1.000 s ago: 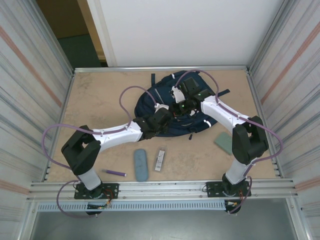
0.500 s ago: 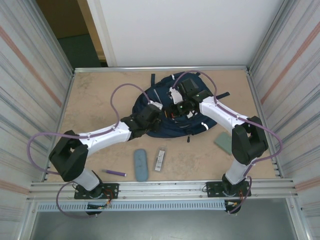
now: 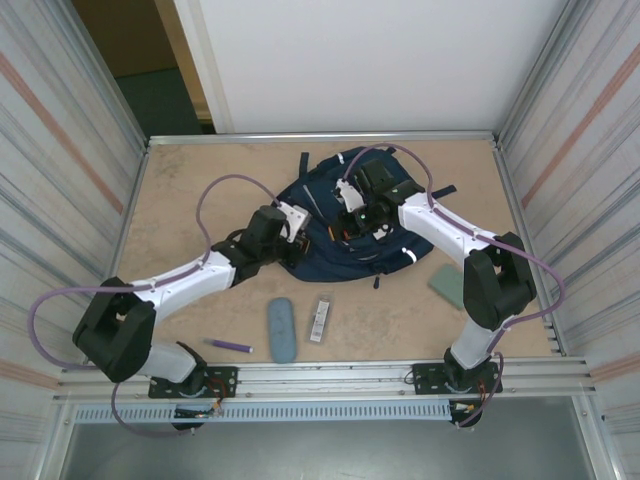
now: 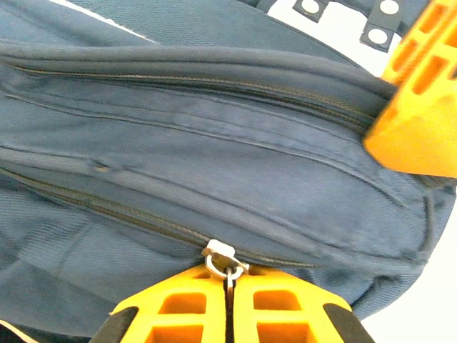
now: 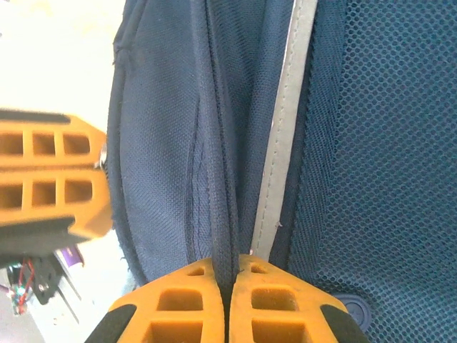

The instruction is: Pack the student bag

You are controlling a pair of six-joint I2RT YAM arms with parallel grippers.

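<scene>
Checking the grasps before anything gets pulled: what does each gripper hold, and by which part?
Left gripper pinches the student bag by its metal zipper pull; right gripper pinches a fabric seam of the bag.

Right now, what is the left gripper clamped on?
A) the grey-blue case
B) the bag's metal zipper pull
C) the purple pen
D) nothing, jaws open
B: in the left wrist view the left gripper has its fingers shut together on the metal zipper pull of the student bag.
</scene>
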